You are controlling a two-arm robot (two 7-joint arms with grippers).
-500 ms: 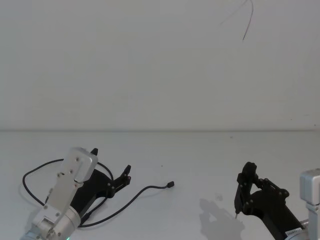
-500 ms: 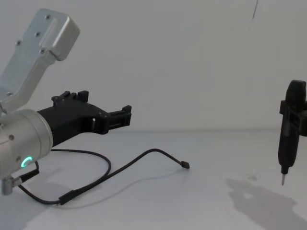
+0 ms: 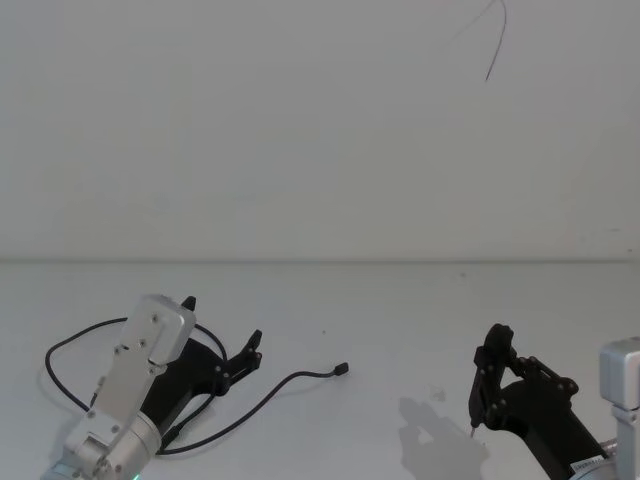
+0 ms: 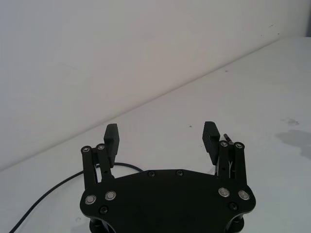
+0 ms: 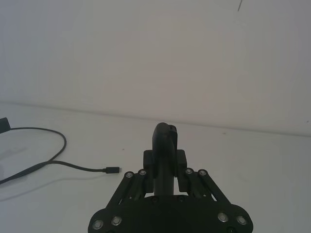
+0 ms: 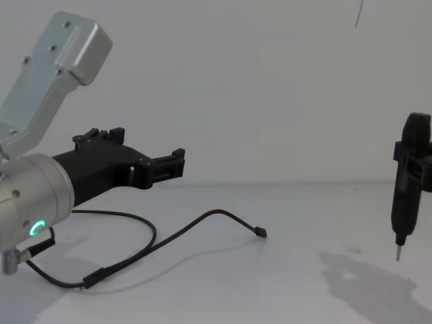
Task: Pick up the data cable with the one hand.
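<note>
The data cable (image 3: 262,402) is thin and black. It lies in a loose loop on the white table, one small plug (image 6: 260,232) pointing right. My left gripper (image 3: 222,320) hovers open just above the cable's loop, nothing between its fingers (image 4: 111,137). From the left wrist, the cable (image 4: 53,190) curves below and beyond the open jaws. My right gripper (image 3: 495,365) is off to the right, shut on a black pen-shaped tool (image 6: 407,196) whose thin metal tip points down above the table. The right wrist view has the cable (image 5: 87,168) far to one side.
The white table (image 3: 400,310) meets a plain white wall at the back. The stretch between the cable's plug and the right arm is bare, apart from the tool's shadow (image 6: 371,277). A thin dark wire (image 3: 496,45) hangs high on the wall.
</note>
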